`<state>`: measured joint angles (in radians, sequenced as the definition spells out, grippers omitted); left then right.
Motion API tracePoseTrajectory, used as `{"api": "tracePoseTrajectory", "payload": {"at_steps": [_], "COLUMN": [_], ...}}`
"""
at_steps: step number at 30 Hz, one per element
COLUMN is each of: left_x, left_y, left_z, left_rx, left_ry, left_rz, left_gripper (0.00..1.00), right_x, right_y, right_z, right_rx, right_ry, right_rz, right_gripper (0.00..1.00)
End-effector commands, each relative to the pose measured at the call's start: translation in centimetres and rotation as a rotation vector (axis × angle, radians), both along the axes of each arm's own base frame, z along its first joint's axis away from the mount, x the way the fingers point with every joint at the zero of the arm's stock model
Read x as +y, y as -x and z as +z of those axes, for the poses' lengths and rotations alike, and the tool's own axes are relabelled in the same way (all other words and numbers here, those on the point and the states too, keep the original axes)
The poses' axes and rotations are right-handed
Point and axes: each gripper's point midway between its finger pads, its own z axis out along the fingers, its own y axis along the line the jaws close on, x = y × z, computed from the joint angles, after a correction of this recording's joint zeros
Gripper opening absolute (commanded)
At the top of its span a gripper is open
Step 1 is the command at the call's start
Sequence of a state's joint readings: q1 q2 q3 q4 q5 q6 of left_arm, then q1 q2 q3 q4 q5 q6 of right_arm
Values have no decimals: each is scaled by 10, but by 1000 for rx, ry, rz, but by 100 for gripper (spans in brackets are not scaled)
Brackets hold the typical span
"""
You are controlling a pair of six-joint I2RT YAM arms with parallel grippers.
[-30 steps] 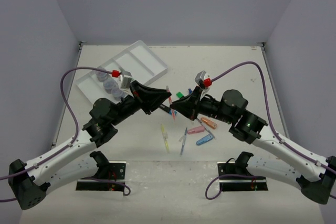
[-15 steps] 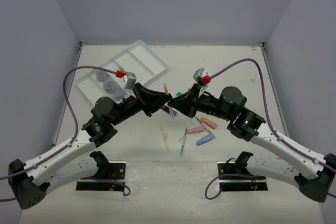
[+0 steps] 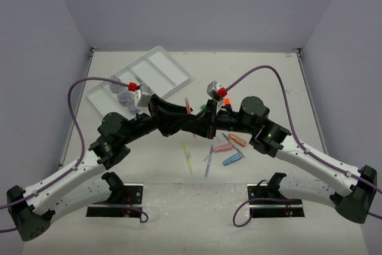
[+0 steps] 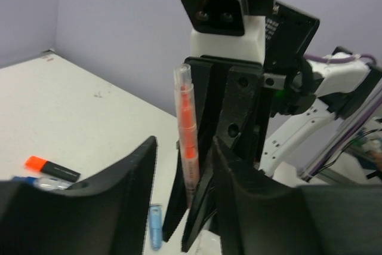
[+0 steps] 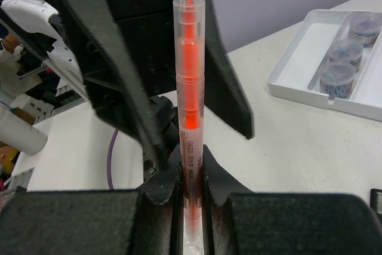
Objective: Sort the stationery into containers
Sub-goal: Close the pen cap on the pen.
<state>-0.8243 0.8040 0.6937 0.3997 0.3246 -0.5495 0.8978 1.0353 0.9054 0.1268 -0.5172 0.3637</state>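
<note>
Pens (image 3: 187,157) and pink piece (image 3: 222,147) are lying loose on table (image 3: 256,76) nearest the bases | right gripper (image 5: 190,174) is pinching orange pen (image 5: 190,88) upright above mid-table | left gripper (image 4: 185,144) is facing it, jaws parted either side of that pen | tray (image 3: 170,73) is sitting far left, jars (image 3: 125,95) filling one compartment

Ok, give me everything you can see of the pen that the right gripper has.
The pen is thin, with a clear, plastic-looking barrel in stepped segments, an orange-red core and small dark print low on it. The right gripper is shut on its lower end, so it stands straight up from those fingers, off the table. Its upper part rises between the spread jaws of the left gripper, with a gap showing on at least one side.
</note>
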Motion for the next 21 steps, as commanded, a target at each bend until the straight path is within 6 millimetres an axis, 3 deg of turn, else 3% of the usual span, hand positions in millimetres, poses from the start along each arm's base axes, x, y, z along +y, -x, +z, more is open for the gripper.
{"api": "tracePoseTrajectory", "payload": {"at_steps": [1, 2, 3, 8, 13, 18, 21], "left_x": [6, 8, 9, 18, 17, 17, 14], "left_y": [-8, -12, -14, -24, -18, -22, -28], "left_z": [15, 17, 19, 43, 68, 76, 70], "left_rx": [-47, -49, -47, -63, -116, -120, -99], "left_ry": [1, -8, -12, -11, 4, 7, -18], "left_rz": [58, 83, 102, 178, 151, 169, 181], "left_gripper": [59, 76, 84, 85, 76, 69, 53], "right_x": [-6, -7, -8, -4, 0, 1, 1], "right_y": [5, 5, 5, 7, 6, 7, 9], "right_z": [29, 27, 25, 18, 11, 14, 16], "right_rx": [-55, -56, -55, -41, -38, -51, -59], "right_ry": [-74, -66, -61, -39, 5, 10, 12], "right_rz": [-2, -7, -7, 14, 16, 21, 25], "right_gripper": [0, 0, 0, 0, 0, 0, 0]}}
